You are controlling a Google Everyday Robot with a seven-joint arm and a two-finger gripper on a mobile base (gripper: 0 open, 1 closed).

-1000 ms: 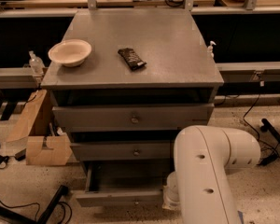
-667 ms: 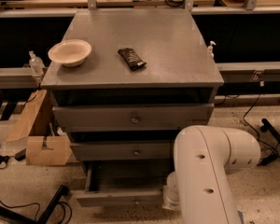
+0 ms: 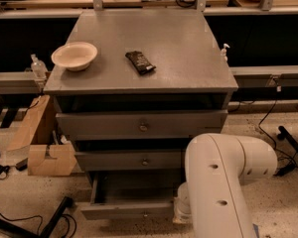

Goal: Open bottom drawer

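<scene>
The bottom drawer [image 3: 126, 209] of the grey metal cabinet stands pulled out, its grey tray [image 3: 131, 193] showing behind the slim front panel. A small round knob sits low at the centre of that panel. My white arm [image 3: 223, 182] fills the lower right and reaches down beside the drawer's right end. The gripper is partly hidden behind the arm near that end. Above it the middle drawer [image 3: 129, 159] and the taller top drawer [image 3: 139, 125] are pushed in.
On the cabinet top [image 3: 188, 58] lie a beige bowl [image 3: 74, 55] at the left and a dark snack bar [image 3: 140, 62] near the middle. A cardboard box [image 3: 44, 152] stands on the floor to the left. Cables and a black stand leg cross the floor at the lower left.
</scene>
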